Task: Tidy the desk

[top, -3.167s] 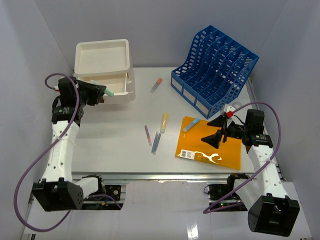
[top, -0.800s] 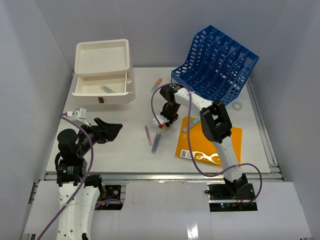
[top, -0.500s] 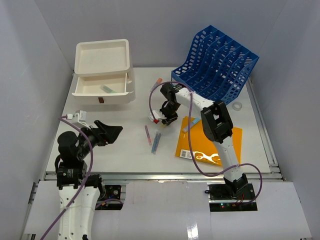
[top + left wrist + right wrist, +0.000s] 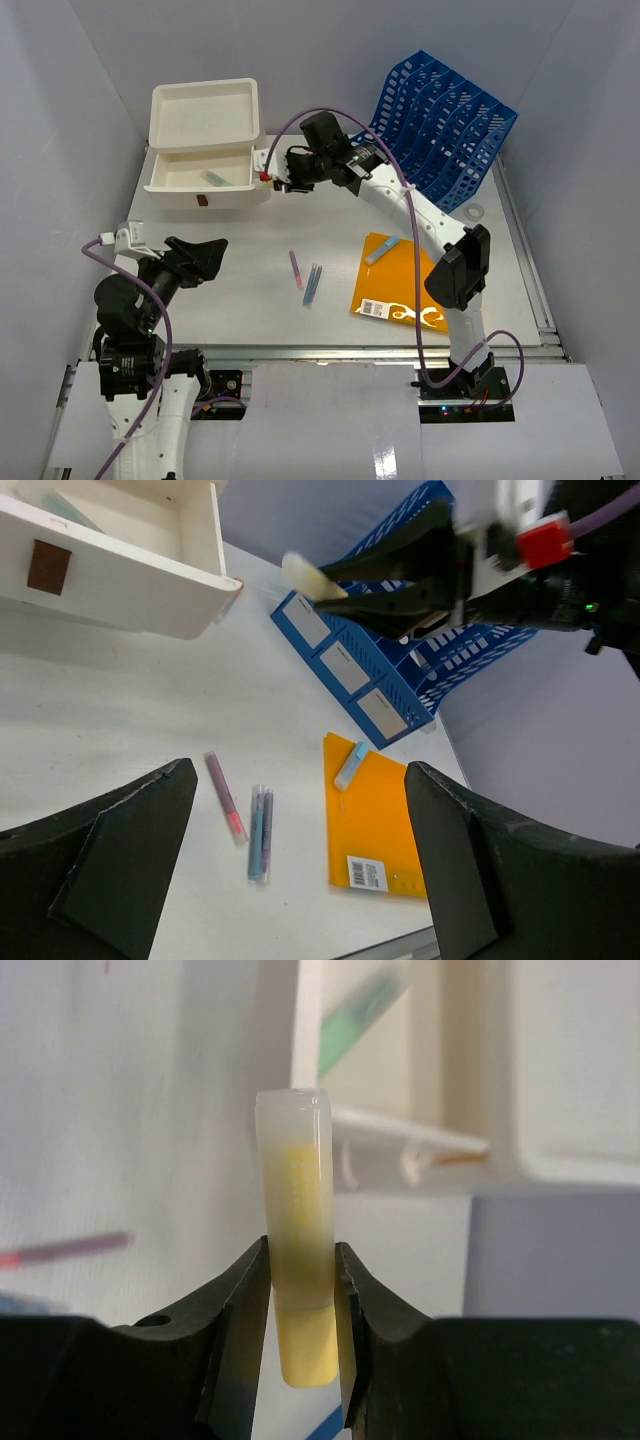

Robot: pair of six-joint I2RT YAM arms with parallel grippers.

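Your right pincer pinches a capped yellow plastic highlighter | beside it, at 10 o'clock on the flat white desk below, a white open drawer holds a green marker | your left pincer spread, 8 o'clock

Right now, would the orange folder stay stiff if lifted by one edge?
Probably not: the orange folder lies thin and flat on the desk, so it would likely sag. The light-blue marker on its far corner might slide off. Glare near its front edge suggests a slick cover.
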